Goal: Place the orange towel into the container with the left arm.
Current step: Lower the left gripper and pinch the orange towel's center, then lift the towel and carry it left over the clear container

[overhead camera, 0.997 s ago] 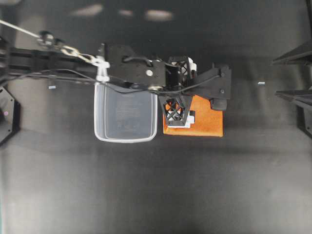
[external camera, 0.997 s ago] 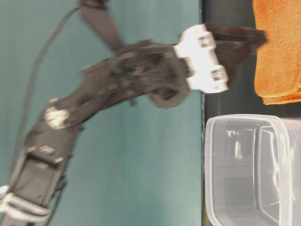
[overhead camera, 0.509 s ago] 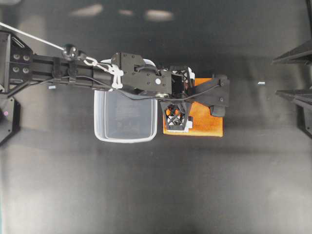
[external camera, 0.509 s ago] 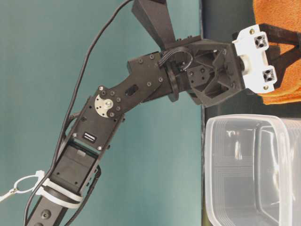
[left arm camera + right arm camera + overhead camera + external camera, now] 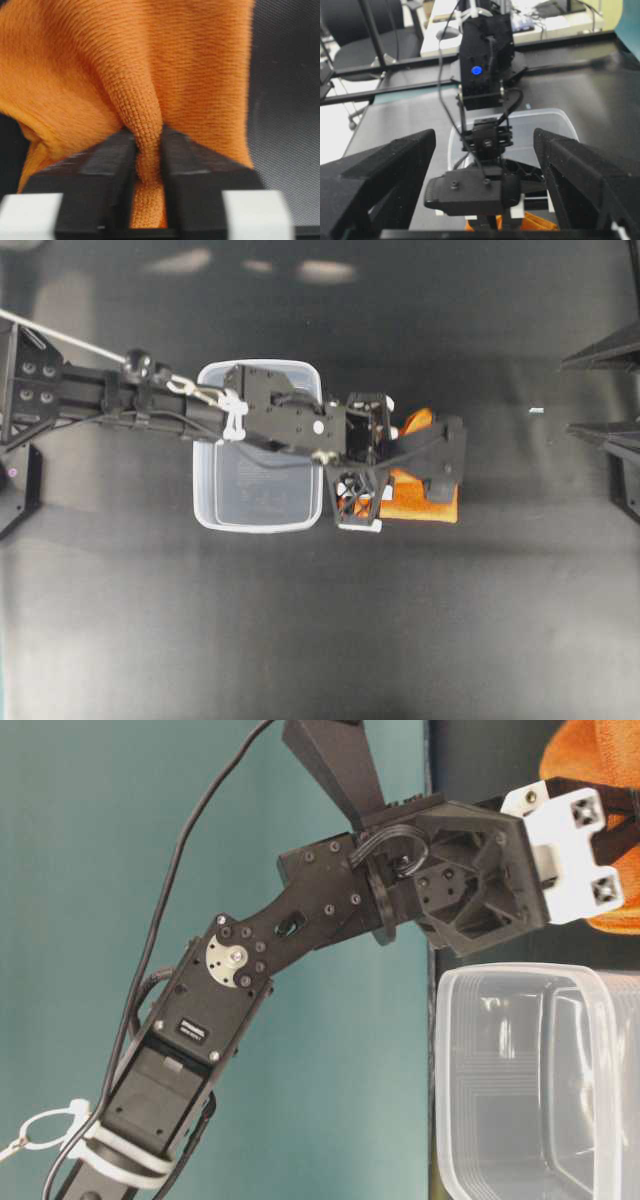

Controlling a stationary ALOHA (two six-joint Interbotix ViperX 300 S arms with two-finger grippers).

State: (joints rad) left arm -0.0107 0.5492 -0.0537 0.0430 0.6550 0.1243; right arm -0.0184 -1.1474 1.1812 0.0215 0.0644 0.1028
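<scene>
One orange towel (image 5: pixel 150 75) fold, seemingly pinched, between left tool (image 5: pixel 148 165) fingers.

1 orange towel (image 5: pixel 425 502), 1 container (image 5: pixel 258 495), 2 arms: left arm (image 5: pixel 180 410), right arm (image 5: pixel 610 435).

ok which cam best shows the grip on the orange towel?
Left wrist: the left gripper pinches a ridge of orange towel between its fingers. Overhead shows the towel mostly under the arm; table-level catches an edge; right wrist only a sliver.

Overhead looks straight down; the table-level view, seemingly rotated sideways, shares the container (image 5: pixel 258 475) close up.
</scene>
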